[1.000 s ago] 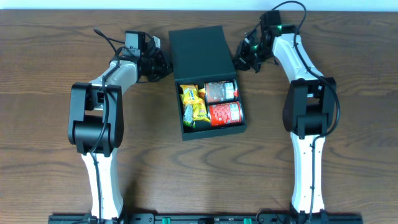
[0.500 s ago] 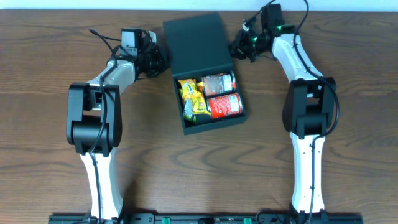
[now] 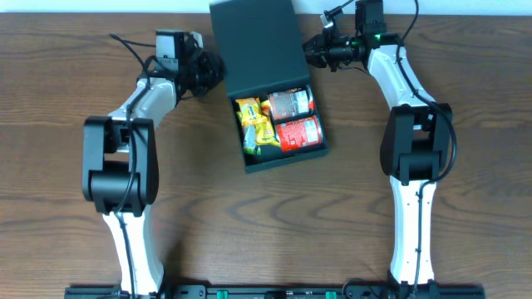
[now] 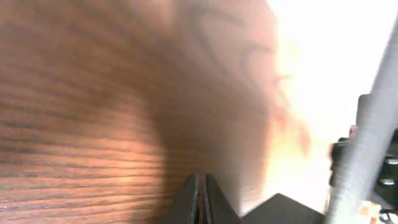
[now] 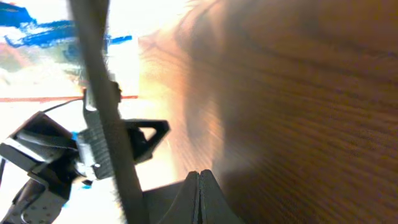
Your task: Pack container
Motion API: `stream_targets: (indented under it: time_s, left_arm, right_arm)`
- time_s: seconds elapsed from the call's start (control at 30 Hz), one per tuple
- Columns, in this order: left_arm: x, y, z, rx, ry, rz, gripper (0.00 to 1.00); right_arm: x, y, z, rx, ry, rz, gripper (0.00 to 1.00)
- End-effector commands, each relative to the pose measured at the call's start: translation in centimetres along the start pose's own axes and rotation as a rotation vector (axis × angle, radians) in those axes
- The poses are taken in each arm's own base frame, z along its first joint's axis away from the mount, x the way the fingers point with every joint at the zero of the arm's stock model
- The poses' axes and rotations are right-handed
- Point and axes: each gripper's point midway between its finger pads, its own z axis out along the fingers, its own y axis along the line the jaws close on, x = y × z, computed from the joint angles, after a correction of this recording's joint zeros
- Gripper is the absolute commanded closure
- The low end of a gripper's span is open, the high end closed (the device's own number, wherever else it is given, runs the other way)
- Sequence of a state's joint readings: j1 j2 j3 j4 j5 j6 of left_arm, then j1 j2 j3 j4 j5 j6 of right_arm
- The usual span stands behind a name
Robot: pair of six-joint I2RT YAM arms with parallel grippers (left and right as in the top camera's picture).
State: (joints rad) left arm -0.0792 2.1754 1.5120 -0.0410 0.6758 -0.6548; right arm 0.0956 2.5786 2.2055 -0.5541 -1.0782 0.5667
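The dark container (image 3: 288, 158) sits at table centre with its flap lid (image 3: 256, 41) open and tilted up toward the far edge. Inside lie yellow snack packets (image 3: 256, 126) on the left and one silver-grey and one red can (image 3: 292, 102) (image 3: 300, 133) on the right. My left gripper (image 3: 213, 71) is shut at the lid's left edge; its fingers (image 4: 201, 200) are pressed together with nothing between them. My right gripper (image 3: 312, 51) is shut at the lid's right edge, with its fingers (image 5: 199, 194) also pressed together. A dark lid corner (image 4: 283, 211) shows beside the left fingers.
The brown wood table (image 3: 465, 183) runs under everything. The arm bases stand at the near left (image 3: 116, 174) and near right (image 3: 414, 158). The lid reaches the table's far edge. Cables trail behind both wrists.
The lid has swung further up and toward the far edge. Both grippers moved farther back along its sides. The box body shifted slightly back and turned a little.
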Motion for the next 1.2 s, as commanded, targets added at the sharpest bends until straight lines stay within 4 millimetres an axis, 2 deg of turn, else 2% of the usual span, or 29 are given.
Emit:
stream_targets:
  time_s: [0.0,0.3,0.43,0.57,0.77,0.93,1.17]
  left_arm:
    - [-0.1,-4.0,-1.3,0.058,-0.020,0.055,0.94]
    - [0.0,-4.2,-1.3,0.064,-0.016,0.057,0.95]
    - [0.3,-4.2,-1.4,0.065,-0.002,0.062,0.94]
    - [0.3,-4.5,-1.6,0.070,-0.003,0.080,0.94]
    - [-0.4,-6.7,-3.4,0.097,-0.041,0.147,0.94]
    - [-1.0,-8.9,-5.2,0.122,-0.080,0.190,0.94]
    - [-1.2,-9.9,-6.1,0.135,-0.098,0.214,0.94]
  right_arm:
    - [2.5,3.0,1.8,-0.117,0.109,-0.029,0.98]
    - [2.2,2.8,1.4,-0.119,0.096,-0.090,0.98]
    - [1.3,2.5,-0.1,-0.116,0.068,-0.084,0.98]
    - [0.3,3.0,-2.1,-0.114,0.032,-0.094,0.98]
    - [-0.5,4.5,-4.1,-0.117,-0.004,-0.138,0.98]
    - [-0.5,5.6,-4.6,-0.134,-0.005,-0.152,0.98]
    - [0.3,7.5,-4.8,-0.180,0.021,-0.175,0.98]
